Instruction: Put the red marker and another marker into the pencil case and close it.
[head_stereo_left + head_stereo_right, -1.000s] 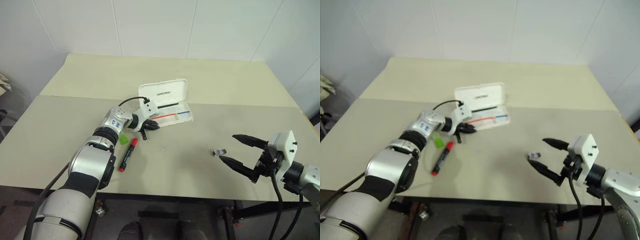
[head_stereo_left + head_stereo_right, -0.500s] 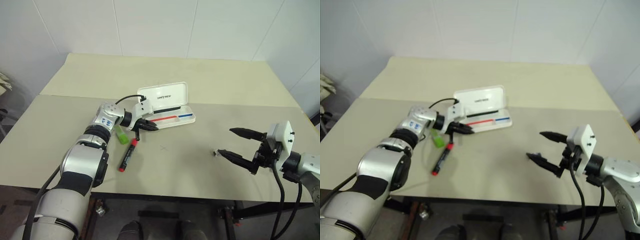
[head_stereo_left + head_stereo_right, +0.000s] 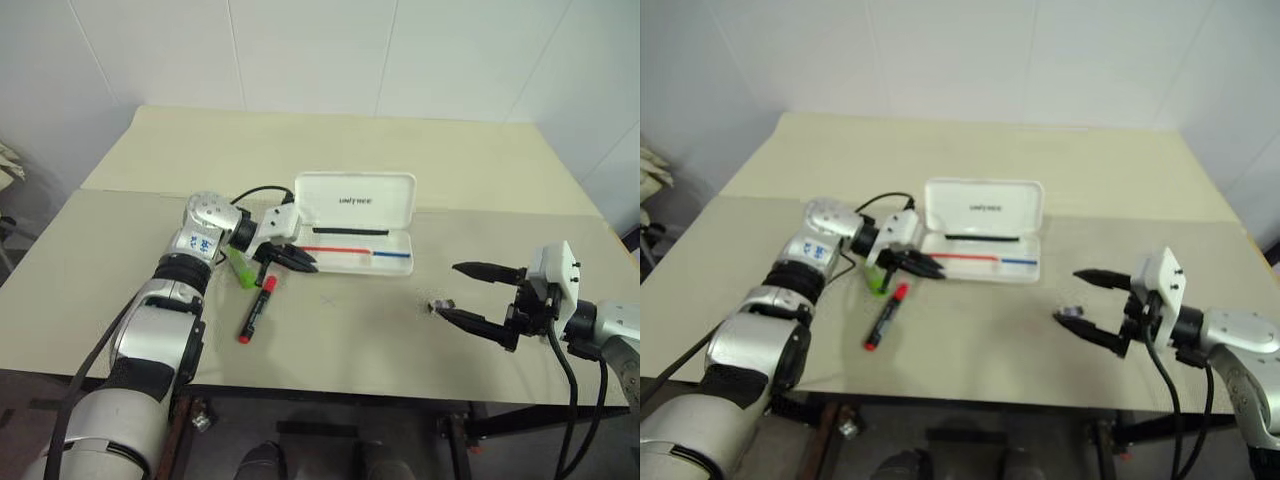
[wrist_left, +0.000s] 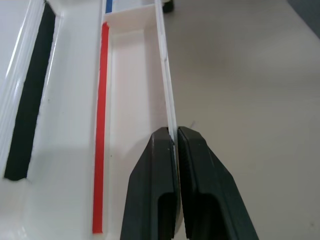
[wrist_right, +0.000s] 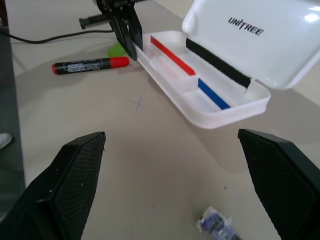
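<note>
Since a second ago, pencil case (image 3: 358, 232) has swung round to lie square across table (image 3: 460, 170), dragged by left gripper (image 3: 300, 262), whose fingers are pinched shut on its front wall, probably to present the tray. Nearest, at 4 o'clock, right gripper (image 3: 462, 292) hovers, jaws spread wide and empty, beside a small scrap (image 3: 438, 304). Red marker (image 3: 256, 309) lies at 8 o'clock of the case; green marker (image 3: 240, 268) just beyond. Farthest, the lid stands open.

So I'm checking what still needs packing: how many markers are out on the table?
2. The red marker and the green marker both lie left of the open pencil case.
</note>
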Motion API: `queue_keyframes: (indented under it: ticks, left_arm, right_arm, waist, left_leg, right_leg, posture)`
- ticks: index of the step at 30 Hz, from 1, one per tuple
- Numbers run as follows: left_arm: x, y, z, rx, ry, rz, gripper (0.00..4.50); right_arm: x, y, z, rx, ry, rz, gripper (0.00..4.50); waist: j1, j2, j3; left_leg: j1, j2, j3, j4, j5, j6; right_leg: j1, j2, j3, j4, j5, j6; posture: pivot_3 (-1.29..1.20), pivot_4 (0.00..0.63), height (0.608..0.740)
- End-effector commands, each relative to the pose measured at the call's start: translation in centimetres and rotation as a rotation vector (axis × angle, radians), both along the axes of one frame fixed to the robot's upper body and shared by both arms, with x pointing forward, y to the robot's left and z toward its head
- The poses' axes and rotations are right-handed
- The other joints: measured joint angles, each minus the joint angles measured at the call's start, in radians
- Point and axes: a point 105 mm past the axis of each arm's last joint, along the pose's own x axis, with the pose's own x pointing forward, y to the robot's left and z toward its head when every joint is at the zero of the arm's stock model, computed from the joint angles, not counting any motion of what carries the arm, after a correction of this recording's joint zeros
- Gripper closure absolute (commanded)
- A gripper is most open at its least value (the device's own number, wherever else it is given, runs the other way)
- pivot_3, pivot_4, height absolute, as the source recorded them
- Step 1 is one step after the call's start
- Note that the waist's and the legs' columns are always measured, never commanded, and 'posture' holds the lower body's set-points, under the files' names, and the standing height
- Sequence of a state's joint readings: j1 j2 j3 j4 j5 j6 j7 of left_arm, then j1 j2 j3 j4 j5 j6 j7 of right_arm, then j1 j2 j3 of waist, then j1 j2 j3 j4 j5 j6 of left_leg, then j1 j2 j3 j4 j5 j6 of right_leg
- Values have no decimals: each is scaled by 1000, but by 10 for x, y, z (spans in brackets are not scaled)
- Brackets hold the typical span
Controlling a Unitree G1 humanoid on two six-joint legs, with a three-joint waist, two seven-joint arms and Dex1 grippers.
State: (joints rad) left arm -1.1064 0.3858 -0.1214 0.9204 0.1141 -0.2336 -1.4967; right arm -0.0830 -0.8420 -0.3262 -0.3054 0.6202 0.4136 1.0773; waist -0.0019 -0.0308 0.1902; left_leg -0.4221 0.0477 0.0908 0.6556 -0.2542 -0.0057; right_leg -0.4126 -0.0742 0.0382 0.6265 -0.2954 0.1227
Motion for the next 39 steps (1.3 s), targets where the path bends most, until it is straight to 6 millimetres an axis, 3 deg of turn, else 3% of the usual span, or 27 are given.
queue_keyframes:
  ticks: [1,9,18,26,30,39]
  left_arm:
    - [-17,-12,1,-10,-68,-45,4486]
    - [-42,-16,-20,0,-62,28,4486]
    - [-47,-12,-39,47,-88,59,4486]
    - [-59,-24,-46,30,-65,10,4486]
    - [-63,-27,-46,18,-54,-1,3441]
    - [-78,-31,-34,-19,-43,-18,416]
  right_arm:
    - [-4,-16,13,-24,-39,-35,0]
    - [-6,-25,14,-31,-39,-77,0]
    - [-5,-26,14,-35,-36,-83,0]
    - [-3,-24,15,-36,-36,-79,0]
    - [-3,-25,15,-37,-36,-78,0]
    - [-2,-24,17,-38,-36,-68,0]
  waist:
    - [-1,0,0]
    - [-1,0,0]
    - [-1,0,0]
    - [0,0,0]
    - [-1,0,0]
    - [-2,1,0]
  left_leg:
    - [0,0,0,0,0,0]
    - [2,1,-1,3,0,0]
    - [2,1,-1,4,1,1]
    - [1,0,-1,4,0,1]
    - [2,0,-1,4,0,1]
    - [2,0,-1,4,0,1]
  right_leg:
    - [0,0,0,0,0,0]
    - [1,0,1,3,0,0]
    - [2,0,1,2,1,0]
    - [2,0,1,2,1,0]
    - [2,0,1,2,1,0]
    - [2,0,1,2,1,0]
  posture:
    - [0,150,740]
    - [0,150,740]
    - [0,150,740]
    - [0,150,740]
    - [0,150,740]
    - [0,150,740]
